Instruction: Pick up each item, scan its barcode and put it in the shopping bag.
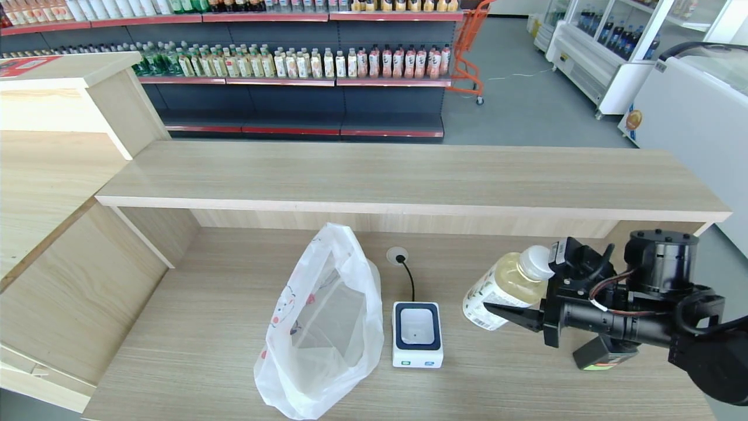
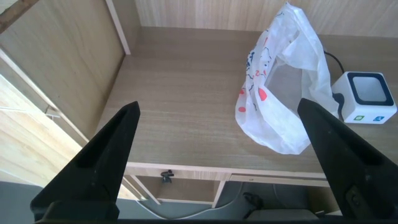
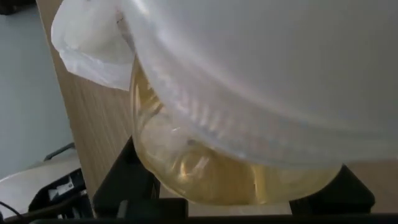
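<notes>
Bottle of pale yellow drink is clamped in the right gripper, tilted in the air over the table with its white cap toward the arm, just right of the scanner. White shopping bag stands open just beside the scanner's left side. Left gripper hangs with fingers spread wide, holding nothing, above the table's near edge left of the bag
</notes>
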You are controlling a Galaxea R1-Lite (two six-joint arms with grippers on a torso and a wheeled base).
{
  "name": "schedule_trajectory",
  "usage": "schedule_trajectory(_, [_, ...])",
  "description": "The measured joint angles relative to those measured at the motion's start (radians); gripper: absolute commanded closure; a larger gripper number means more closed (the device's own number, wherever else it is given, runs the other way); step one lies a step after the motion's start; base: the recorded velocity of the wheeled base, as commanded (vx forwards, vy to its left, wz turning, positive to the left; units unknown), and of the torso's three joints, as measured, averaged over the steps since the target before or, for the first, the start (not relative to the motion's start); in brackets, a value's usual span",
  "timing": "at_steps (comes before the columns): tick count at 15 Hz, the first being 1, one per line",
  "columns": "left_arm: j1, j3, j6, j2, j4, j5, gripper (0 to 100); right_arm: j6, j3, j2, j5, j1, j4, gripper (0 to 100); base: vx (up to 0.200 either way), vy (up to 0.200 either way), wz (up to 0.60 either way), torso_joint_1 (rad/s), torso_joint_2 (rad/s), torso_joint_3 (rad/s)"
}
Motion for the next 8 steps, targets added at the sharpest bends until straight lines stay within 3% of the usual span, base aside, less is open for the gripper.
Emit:
schedule_trajectory(5, [0.000, 0.000, 0.000, 0.000, 0.000, 0.000, 0, -0.277, -0.082, 0.185, 0.187, -0.004, -0.129, 100, 0.000, 0.000, 0.00, 0.000, 0.00, 0.000])
schedule_trajectory(8, [0.000, 0.000, 0.000, 0.000, 0.000, 0.000, 0, -0.359, -0.129, 0.280, 0.247, 0.001, -0.199, 100, 0.000, 0.000, 0.00, 0.000, 0.00, 0.000])
